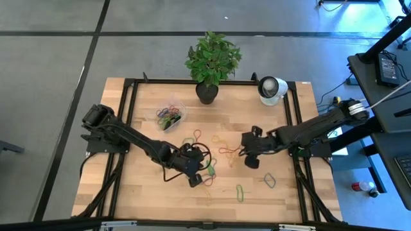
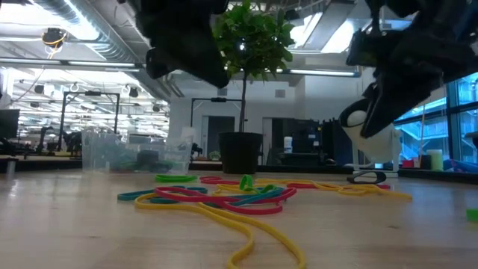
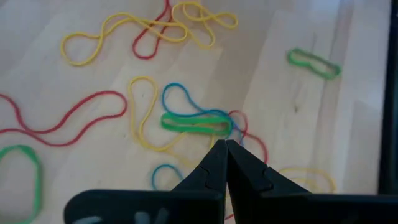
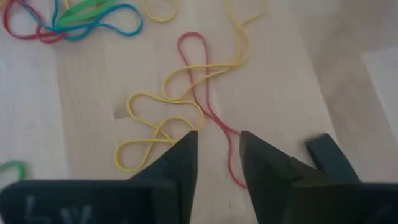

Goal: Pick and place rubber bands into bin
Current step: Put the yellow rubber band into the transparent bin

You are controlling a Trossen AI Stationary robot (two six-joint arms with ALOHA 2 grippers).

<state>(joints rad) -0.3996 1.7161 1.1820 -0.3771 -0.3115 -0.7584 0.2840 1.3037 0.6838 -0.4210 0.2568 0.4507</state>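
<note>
Several rubber bands, red, yellow, green and blue, lie loose on the wooden table [image 1: 148,186], in the middle [image 1: 226,151] and toward the near edge [image 1: 239,191]. The clear bin [image 1: 171,115] stands at the far left of the tabletop with bands inside. My left gripper [image 3: 225,144] is shut and hovers over a green band [image 3: 193,122] tangled with a blue one. My right gripper [image 4: 217,142] is open above a red band [image 4: 205,106] that crosses a yellow one [image 4: 161,118]. In the low view both grippers hang clear of the bands [image 2: 224,196].
A black pot with a green plant [image 1: 207,92] and a white round camera-like object [image 1: 271,88] stand at the table's far edge. A dark band [image 1: 270,181] lies to the near right. Black frame rails [image 1: 292,109] run along the table's sides.
</note>
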